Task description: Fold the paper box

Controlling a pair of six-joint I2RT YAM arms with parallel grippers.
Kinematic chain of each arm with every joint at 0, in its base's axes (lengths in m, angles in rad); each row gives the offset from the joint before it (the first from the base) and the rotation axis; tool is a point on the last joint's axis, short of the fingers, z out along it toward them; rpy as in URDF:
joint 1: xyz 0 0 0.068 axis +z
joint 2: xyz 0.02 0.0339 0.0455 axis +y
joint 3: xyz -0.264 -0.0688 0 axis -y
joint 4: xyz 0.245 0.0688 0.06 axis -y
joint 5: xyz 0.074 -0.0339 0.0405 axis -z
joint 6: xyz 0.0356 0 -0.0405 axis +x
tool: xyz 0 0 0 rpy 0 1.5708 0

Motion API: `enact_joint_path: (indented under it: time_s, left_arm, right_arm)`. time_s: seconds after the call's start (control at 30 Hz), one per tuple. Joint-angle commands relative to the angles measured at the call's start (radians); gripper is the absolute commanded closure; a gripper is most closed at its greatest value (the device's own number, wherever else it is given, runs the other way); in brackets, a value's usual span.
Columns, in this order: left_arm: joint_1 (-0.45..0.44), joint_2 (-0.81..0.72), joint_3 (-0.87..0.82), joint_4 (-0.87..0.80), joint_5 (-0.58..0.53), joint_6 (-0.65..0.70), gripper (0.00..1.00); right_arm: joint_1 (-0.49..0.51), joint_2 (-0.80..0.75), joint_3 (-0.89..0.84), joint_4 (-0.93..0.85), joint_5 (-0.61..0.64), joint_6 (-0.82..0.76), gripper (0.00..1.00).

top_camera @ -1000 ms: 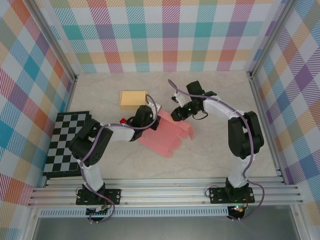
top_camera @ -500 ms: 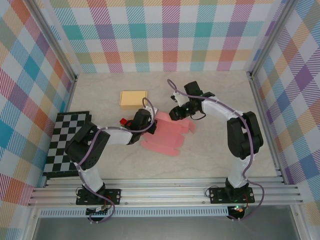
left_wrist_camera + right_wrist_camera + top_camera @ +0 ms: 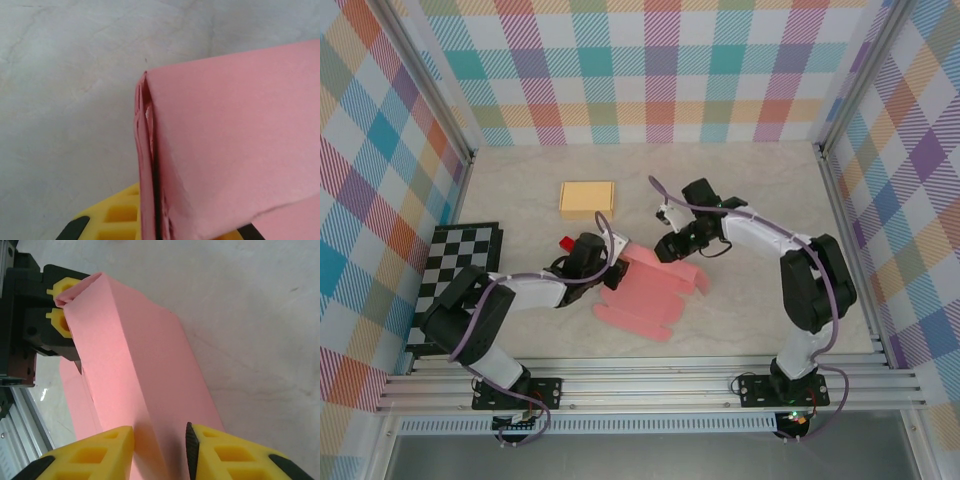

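Note:
The pink paper box (image 3: 645, 292) lies partly folded in the middle of the table, one panel raised into a ridge. My left gripper (image 3: 611, 259) is at its left end, shut on a doubled pink edge (image 3: 150, 150) that stands between its yellow fingers (image 3: 107, 220). The right wrist view shows the same pinch at the ridge's far corner (image 3: 75, 295). My right gripper (image 3: 668, 248) is over the middle of the ridge. Its yellow fingers (image 3: 95, 455) stand part open over the raised pink fold (image 3: 140, 370).
A flat tan box (image 3: 587, 198) lies behind the left gripper. A black-and-white checkered board (image 3: 450, 285) sits at the left edge. Plaid walls ring the table, and an aluminium rail (image 3: 650, 385) runs along the front.
Both grippers have shifted toward the front, taking the pink sheet with them. The left jaws have closed tighter on its edge, and the panel now stands up more.

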Motion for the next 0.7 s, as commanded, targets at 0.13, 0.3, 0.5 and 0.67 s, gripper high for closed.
enact_joint_path:
  time_s: [0.13,0.3,0.5,0.67]
  left_arm:
    - [-0.043,-0.065,-0.047,-0.042,0.24,0.151,0.92]
    - [-0.066,-0.043,-0.017,-0.057,0.215,0.175,0.93]
    - [-0.076,-0.018,0.01,-0.082,0.071,0.149,0.92]
    - [-0.097,-0.004,0.006,-0.082,0.035,0.157,0.9]
  right_arm:
    - [0.058,-0.134,-0.143,0.139,0.076,0.039,0.59]
    - [0.065,-0.134,-0.151,0.136,0.067,0.023,0.58]
    - [0.09,-0.133,-0.193,0.174,0.106,0.044,0.58]
    - [0.099,-0.143,-0.203,0.181,0.113,0.055,0.58]
